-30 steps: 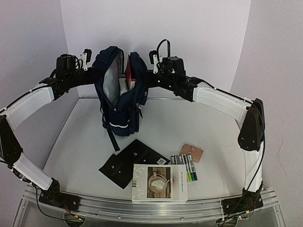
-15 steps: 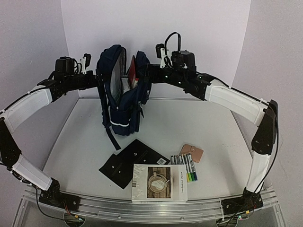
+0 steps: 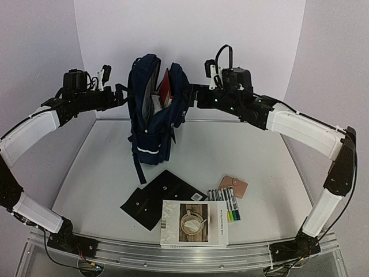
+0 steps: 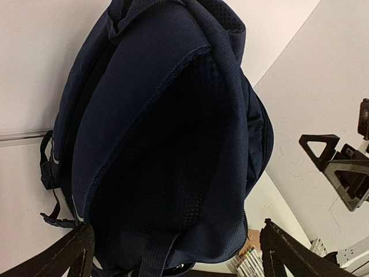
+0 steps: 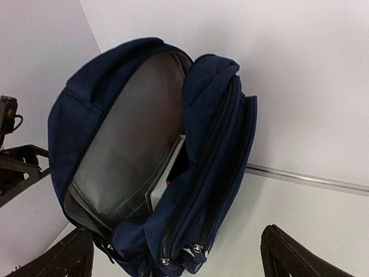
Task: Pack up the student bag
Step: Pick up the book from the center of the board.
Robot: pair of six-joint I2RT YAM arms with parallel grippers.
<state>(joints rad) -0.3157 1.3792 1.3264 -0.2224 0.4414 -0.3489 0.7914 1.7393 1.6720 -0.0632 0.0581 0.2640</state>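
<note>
At the far middle of the table (image 3: 259, 156), the student bag (image 3: 151, 130) is found upright — long axis vertical, mouth upward — between 2 claws. The left gripper (image 3: 119, 95) and right gripper (image 3: 194, 97) are spread wide, gripping nothing, and judged equally near.

Student bag (image 3: 154, 130) stands upright between left fingers (image 3: 118, 95) and right fingers (image 3: 196, 97).

My left arm (image 3: 33, 124) and right arm (image 3: 302, 124) wear smooth white shells between black joints. A black cable (image 3: 222, 53) loops above my right wrist, near small green lights (image 3: 217, 99). My left gripper (image 4: 177, 228) has matte black, wedge-shaped fingers (image 4: 72, 254).
</note>
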